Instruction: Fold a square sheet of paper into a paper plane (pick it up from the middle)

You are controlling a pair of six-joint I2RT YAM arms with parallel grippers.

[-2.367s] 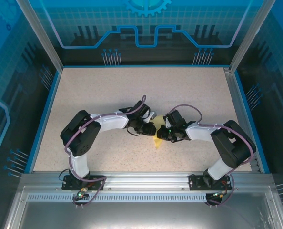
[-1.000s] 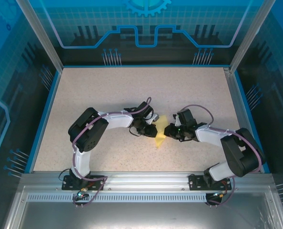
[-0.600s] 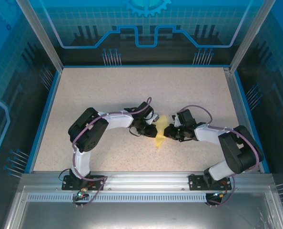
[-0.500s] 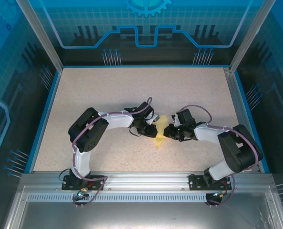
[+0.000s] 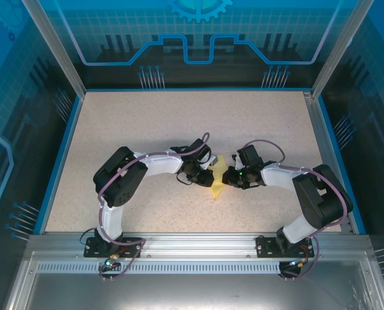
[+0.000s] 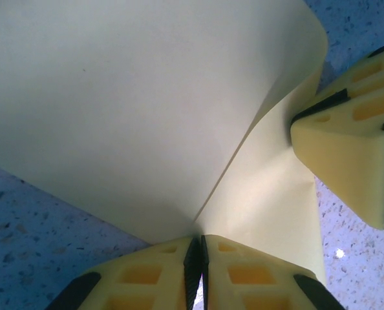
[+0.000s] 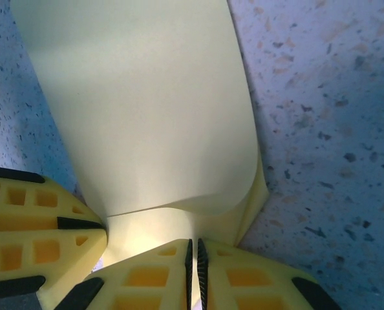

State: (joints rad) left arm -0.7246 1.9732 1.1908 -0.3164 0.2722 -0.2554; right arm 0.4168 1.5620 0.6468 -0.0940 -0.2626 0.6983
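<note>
The square sheet of paper (image 5: 216, 183) is pale yellow, folded and bowed, just above the table's middle between both grippers. My left gripper (image 5: 207, 175) grips its left side. In the left wrist view the jaws (image 6: 200, 243) are shut on the sheet (image 6: 140, 110) where a crease runs into the pads. My right gripper (image 5: 228, 177) is at the right side. Its jaws (image 7: 195, 247) are slightly open at the paper's (image 7: 147, 103) lower layer under a curled flap. Each wrist view catches the other gripper's yellow fingers (image 6: 347, 161), (image 7: 37, 248) close by.
The speckled table (image 5: 147, 123) has a blue rim (image 5: 57, 155) and glass walls around it. Both arms bend inward from their bases at the near edge, with the elbows out to the sides.
The right gripper has crept right, away from the left gripper, widening the gap between them. The paper stays between the two and bows more.
</note>
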